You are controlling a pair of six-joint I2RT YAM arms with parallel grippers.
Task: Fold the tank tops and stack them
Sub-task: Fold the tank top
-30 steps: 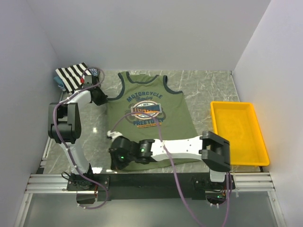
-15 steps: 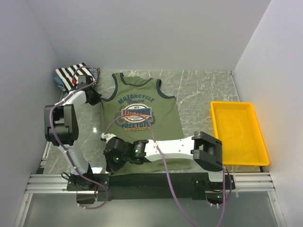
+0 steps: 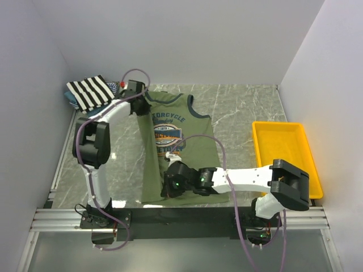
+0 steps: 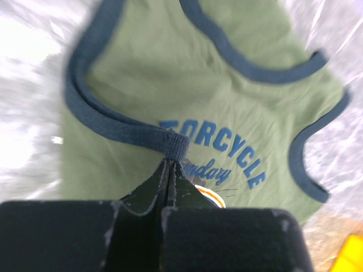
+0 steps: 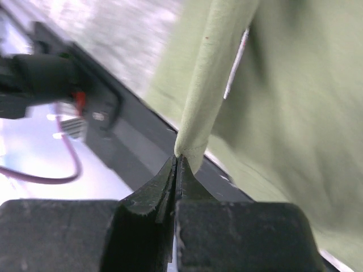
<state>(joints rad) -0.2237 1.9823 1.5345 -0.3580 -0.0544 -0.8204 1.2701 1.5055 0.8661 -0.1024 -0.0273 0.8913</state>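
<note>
The olive green tank top (image 3: 195, 126) with navy trim lies in the middle of the table, its left side lifted and drawn over towards the chest print. My left gripper (image 3: 143, 101) is at the bottom of the left armhole; the left wrist view shows this gripper (image 4: 172, 161) shut on the navy trim (image 4: 173, 144). My right gripper (image 3: 168, 182) is over the shirt's lower part; its own view shows that gripper (image 5: 177, 158) shut on a folded bit of the green hem (image 5: 195, 122). A black-and-white striped tank top (image 3: 89, 92) lies at the back left corner on blue patterned cloth (image 3: 70, 100).
A yellow plastic tray (image 3: 286, 164) sits on the right side of the table. White walls close in the left, back and right. The black rail (image 3: 181, 215) with the arm bases runs along the near edge, just below the shirt's hem.
Both grippers have swung to the right with the shirt's left edge, carrying it from the left of the table over onto the shirt's middle. The shirt now looks narrower.
</note>
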